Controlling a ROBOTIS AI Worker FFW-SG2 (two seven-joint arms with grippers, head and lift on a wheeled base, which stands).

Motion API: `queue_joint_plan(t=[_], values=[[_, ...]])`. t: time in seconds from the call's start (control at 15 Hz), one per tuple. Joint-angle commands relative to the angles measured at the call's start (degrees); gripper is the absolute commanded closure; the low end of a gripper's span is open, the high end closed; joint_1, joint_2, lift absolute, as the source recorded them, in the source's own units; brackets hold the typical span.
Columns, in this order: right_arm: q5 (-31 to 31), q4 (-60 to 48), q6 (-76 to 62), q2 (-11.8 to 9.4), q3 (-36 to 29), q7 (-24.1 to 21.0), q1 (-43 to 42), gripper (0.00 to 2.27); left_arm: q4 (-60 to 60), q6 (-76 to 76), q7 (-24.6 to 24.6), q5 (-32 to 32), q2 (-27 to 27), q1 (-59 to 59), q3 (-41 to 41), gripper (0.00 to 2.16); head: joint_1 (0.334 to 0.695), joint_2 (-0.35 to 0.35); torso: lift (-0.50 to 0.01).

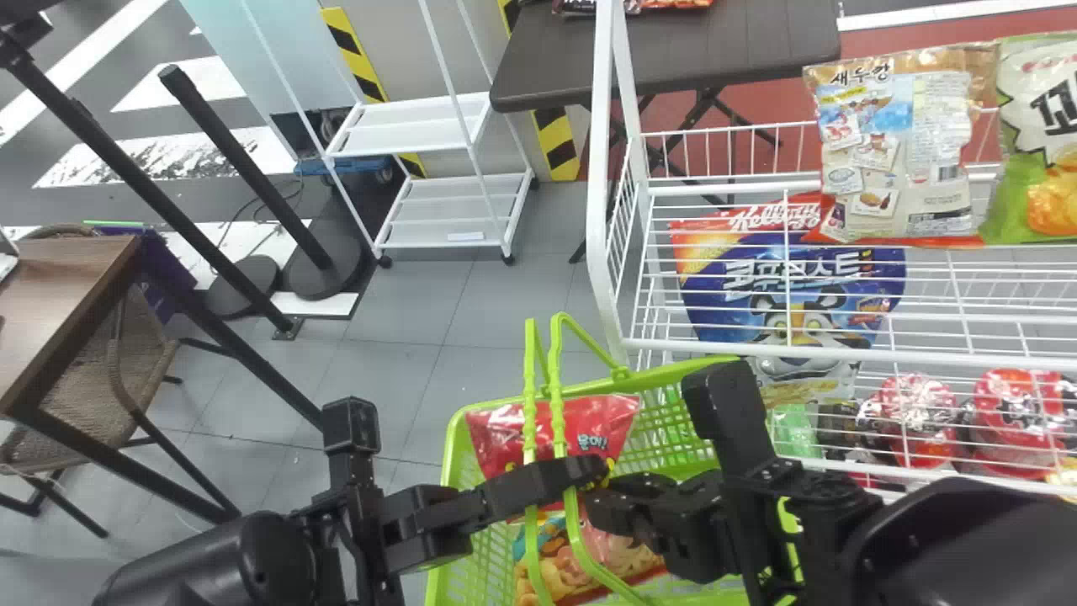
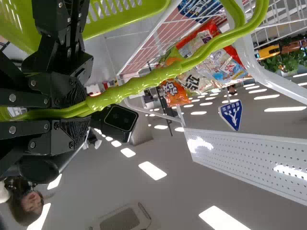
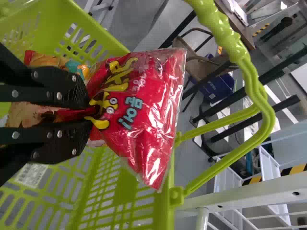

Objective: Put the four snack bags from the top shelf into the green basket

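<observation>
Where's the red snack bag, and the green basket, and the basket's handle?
Red snack bag [image 3: 144, 108]: right wrist view, middle of its printed front.
Green basket [image 3: 164, 211]: right wrist view, its rim.
Handle [image 2: 153, 78]: left wrist view, its bumpy grip part.

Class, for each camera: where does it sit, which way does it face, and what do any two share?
Head view: on the head, facing forward and down at the green basket and white rack; left arm and right arm show.
Left wrist view: on that wrist, facing along the left tool, clamping the basket handles, toward ceiling lights.
Right wrist view: on that wrist, facing past the right tool, gripping a red bag.
Shared: head and right wrist views show the red bag.
</observation>
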Motion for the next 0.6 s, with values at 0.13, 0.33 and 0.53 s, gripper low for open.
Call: queue_joint_plan(t=[0.13,0.33,0.53], values=[[-2.0,-13.1,13.6,-0.9,-13.3,7.0,5.2,0.05,0.2,0.0,-0.6,0.0,0.1,-0.3,-0.1,2.15,0.695,0.35,0.0],[-5.1,-20.8,24.2,-0.9,-29.7,13.9,7.3,0.04,0.3,0.0,-0.6,0.0,0.3,-0.3,0.0,2.15,0.695,0.35,0.0],[0.0,-19.0,7.1,-0.8,-37.0,12.7,5.3,0.04,0.9,0.0,-0.6,0.0,0.2,-0.8,-0.1,2.15,0.695,0.286,0.0]])
